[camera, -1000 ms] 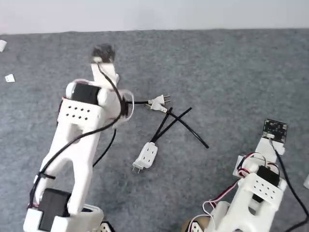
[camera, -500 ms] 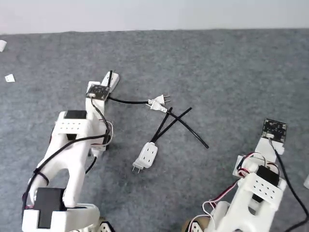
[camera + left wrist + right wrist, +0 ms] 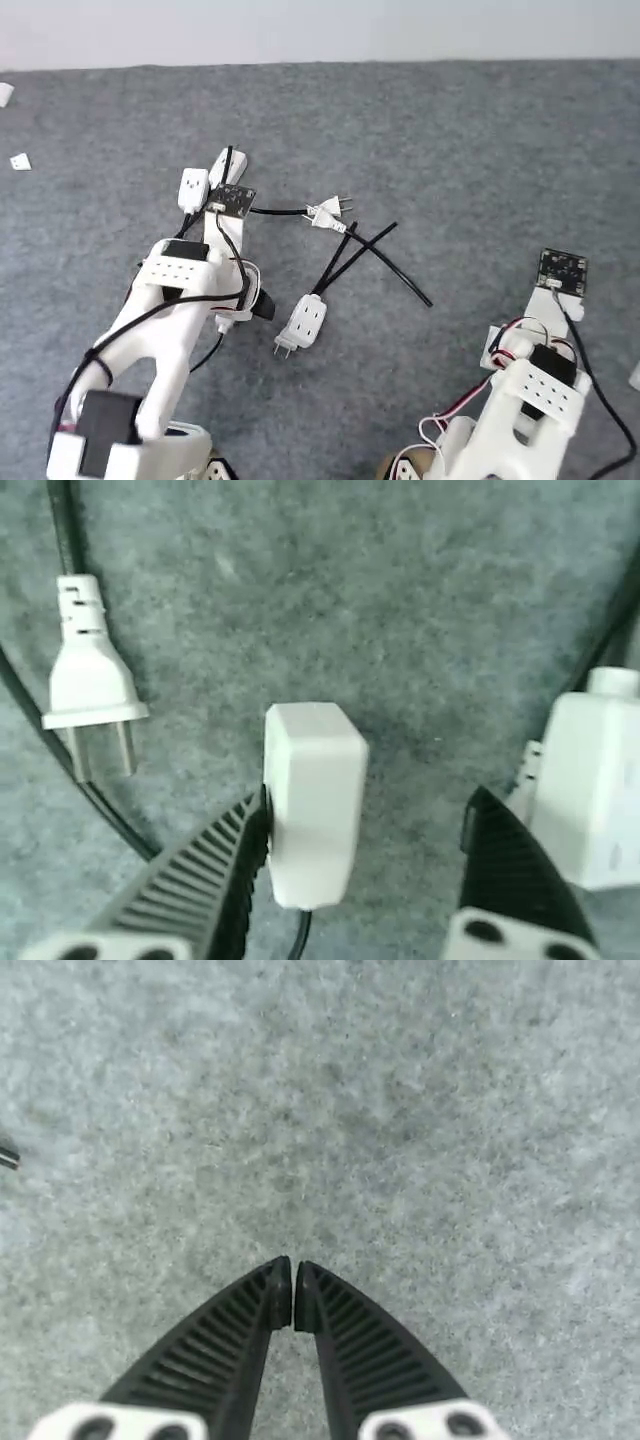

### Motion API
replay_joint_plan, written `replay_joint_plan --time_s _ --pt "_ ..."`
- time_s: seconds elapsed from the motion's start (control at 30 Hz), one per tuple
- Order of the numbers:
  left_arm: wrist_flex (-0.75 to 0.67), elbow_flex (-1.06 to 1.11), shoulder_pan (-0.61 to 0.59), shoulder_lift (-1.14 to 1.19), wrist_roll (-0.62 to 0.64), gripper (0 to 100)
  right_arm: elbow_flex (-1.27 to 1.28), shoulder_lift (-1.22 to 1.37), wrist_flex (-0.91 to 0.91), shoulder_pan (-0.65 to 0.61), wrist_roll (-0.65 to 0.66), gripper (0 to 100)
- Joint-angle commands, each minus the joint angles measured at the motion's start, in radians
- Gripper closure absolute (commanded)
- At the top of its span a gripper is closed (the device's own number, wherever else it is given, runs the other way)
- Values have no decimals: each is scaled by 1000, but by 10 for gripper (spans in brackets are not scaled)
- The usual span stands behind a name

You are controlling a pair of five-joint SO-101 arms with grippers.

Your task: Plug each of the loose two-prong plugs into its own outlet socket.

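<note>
The left pincer (image 3: 368, 810) is released, jaws wide apart over the grey table (image 3: 400, 600). A white block (image 3: 312, 800) sits between them, just beside one finger (image 3: 200, 880); contact cannot be told. A two-prong plug (image 3: 92, 685) lies flat nearby, and a second block (image 3: 600, 780) is cut off at the frame edge. The right pincer (image 3: 293, 1295), clenched on nothing, hangs over bare table, well apart. From above, a central plug (image 3: 328, 212) and a socket (image 3: 305, 322) lie among crossed black cords (image 3: 370, 255). The plugs are judged light, hard and smooth, with stiff cords likely to tug them askew. Hold is best taken on the body's flat sides, behind the prongs. The first block's slot face is hidden, and which cord serves which body is unclear.
</note>
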Motion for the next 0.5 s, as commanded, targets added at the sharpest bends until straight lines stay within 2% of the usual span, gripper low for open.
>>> replay_joint_plan --time_s 0.0,0.07,0.13,0.27,0.47 --pt "66 -22 6 -170 6 703 -8 -15 -19 -8 17 989" --pt "103 -24 -21 -276 14 718 -8 -15 -19 -8 18 989" --pt "127 -35 -48 -364 12 774 -8 -15 -19 -8 18 989" --pt "127 -35 -87 -404 8 977 -8 -15 -18 -8 18 989" --pt "31 -38 -133 -193 43 990 -8 -15 -16 -8 18 989"
